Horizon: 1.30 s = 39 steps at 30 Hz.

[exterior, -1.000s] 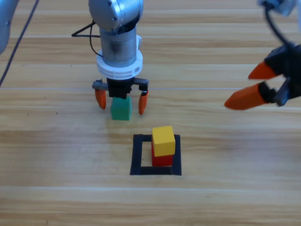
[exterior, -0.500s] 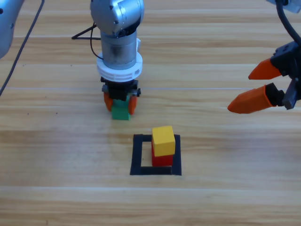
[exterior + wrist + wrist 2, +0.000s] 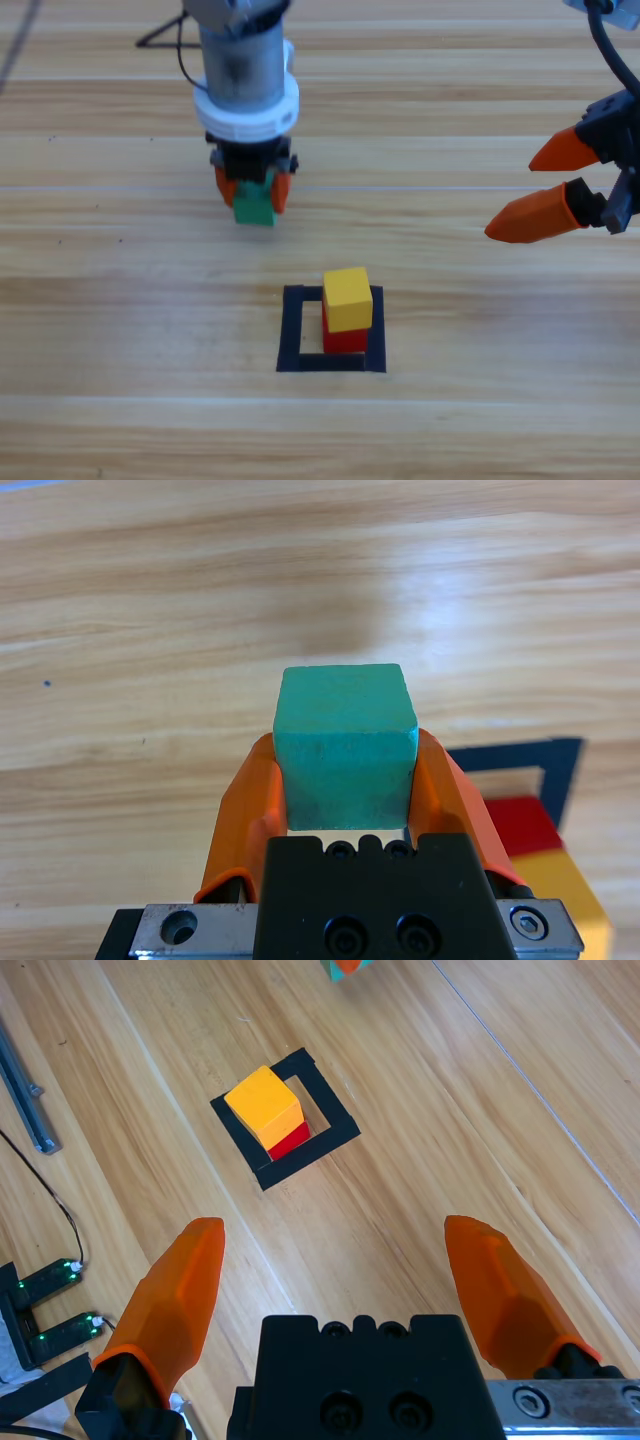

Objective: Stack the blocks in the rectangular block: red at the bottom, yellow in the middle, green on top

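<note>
Teal-green cube (image 3: 255, 204), clamped between the two orange jaws of the left gripper (image 3: 253, 190); seen close in the left wrist view (image 3: 345, 746), pinched on both side faces, top face clear. Compared with half a second ago: cube now higher in the high view and apparently lifted off the wooden table (image 3: 120, 330), whereas a full second ago jaws stood spread on either side of it. Grasp therefore made, lift begun.

Below and to the right, well apart from the held cube: yellow cube (image 3: 347, 298) sitting on the red cube (image 3: 346, 339), both inside the black tape rectangle (image 3: 291, 330), set toward its right side. Unmoved across the three moments. Two of three layers done.

Remaining, judging by this: carry the green over and set it squarely on the yellow.

Farther out, at the right edge: right gripper (image 3: 545, 186), jaws wide apart, empty, waiting.
</note>
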{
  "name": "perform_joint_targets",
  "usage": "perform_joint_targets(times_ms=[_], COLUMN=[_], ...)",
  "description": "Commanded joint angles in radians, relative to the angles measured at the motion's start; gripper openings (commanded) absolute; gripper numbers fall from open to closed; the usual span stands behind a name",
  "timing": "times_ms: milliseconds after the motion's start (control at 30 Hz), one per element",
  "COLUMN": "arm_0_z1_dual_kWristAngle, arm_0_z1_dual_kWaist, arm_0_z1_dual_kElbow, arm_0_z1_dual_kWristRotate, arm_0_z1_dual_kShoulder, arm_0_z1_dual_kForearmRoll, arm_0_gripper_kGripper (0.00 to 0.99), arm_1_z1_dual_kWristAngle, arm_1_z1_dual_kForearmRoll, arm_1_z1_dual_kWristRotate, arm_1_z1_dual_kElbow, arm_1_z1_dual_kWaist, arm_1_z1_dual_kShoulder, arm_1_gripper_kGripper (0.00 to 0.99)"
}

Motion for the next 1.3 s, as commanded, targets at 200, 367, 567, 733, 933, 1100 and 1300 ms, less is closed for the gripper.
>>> perform_joint_targets(times_ms=[200, 367, 567, 733, 933, 1100, 1300], arm_0_z1_dual_kWristAngle=[-0.02, -0.02, -0.022, -0.023, -0.029, -0.035, -0.049], arm_0_z1_dual_kWaist=[-0.079, -0.13, -0.181, -0.191, -0.208, -0.234, -0.256], arm_0_z1_dual_kElbow=[0.126, 0.167, 0.19, 0.186, 0.183, 0.181, 0.163], arm_0_z1_dual_kWristRotate=[-0.109, -0.17, -0.226, -0.256, -0.29, -0.315, -0.327], arm_0_z1_dual_kShoulder=[-0.206, -0.242, -0.258, -0.255, -0.241, -0.221, -0.202], arm_0_z1_dual_kForearmRoll=[0.008, 0.01, 0.01, 0.01, 0.01, 0.01, 0.01], arm_0_gripper_kGripper=[0.0, 0.0, 0.0, 0.0, 0.0, 0.0, 0.0], arm_1_z1_dual_kWristAngle=[0.008, 0.008, 0.006, 0.006, 0.005, 0.003, 0.003], arm_1_z1_dual_kForearmRoll=[0.02, 0.02, 0.022, 0.022, 0.022, 0.022, 0.022], arm_1_z1_dual_kWristRotate=[0.0, 0.0, 0.002, 0.003, 0.005, 0.007, 0.007], arm_1_z1_dual_kElbow=[0.022, 0.022, 0.022, 0.022, 0.022, 0.022, 0.022], arm_1_z1_dual_kWaist=[-0.025, -0.025, -0.025, -0.024, -0.025, -0.025, -0.025], arm_1_z1_dual_kShoulder=[-0.015, -0.015, -0.015, -0.013, -0.013, -0.013, -0.013], arm_1_gripper_kGripper=[0.969, 0.969, 0.969, 0.969, 0.969, 0.969, 0.969])
